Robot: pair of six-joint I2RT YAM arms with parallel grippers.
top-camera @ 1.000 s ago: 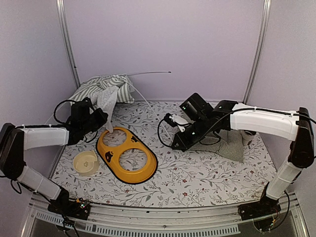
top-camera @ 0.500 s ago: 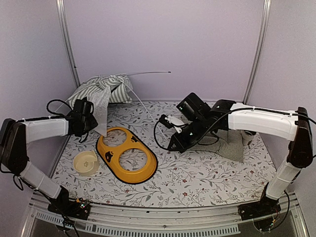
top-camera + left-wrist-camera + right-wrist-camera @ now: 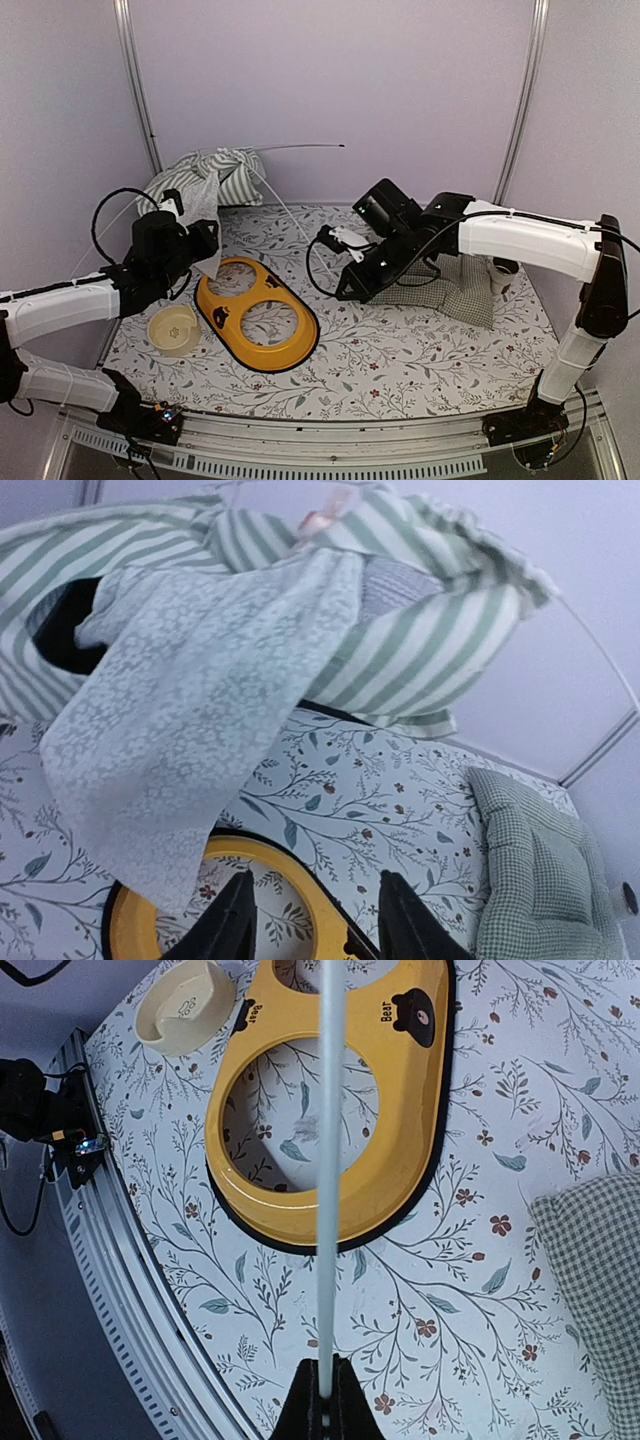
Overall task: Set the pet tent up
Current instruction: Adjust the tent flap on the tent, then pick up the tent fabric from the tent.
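Observation:
The pet tent [image 3: 205, 178] lies collapsed at the back left, green-and-white striped, with its white mesh flap [image 3: 210, 225] hanging forward. One thin white pole [image 3: 295, 215] runs from the tent down to my right gripper [image 3: 345, 292], which is shut on its end. In the right wrist view the pole [image 3: 330, 1160] rises from the shut jaws of that gripper [image 3: 325, 1400]. My left gripper [image 3: 205, 243] is open and empty just in front of the flap. In the left wrist view the tent [image 3: 420, 650] and flap [image 3: 170, 750] fill the top, beyond the open gripper [image 3: 315, 925].
A yellow two-hole feeder [image 3: 257, 315] lies front left, also under the pole in the right wrist view [image 3: 420, 1090]. A cream bowl [image 3: 174, 329] sits left of it. The green-checked cushion [image 3: 450, 285] and a white cup [image 3: 503, 272] are at the right. A second pole [image 3: 300, 148] sticks out rightwards from the tent.
My left arm swung left, then came back higher, its gripper again by the flap. My right gripper drifted a little left with the pole.

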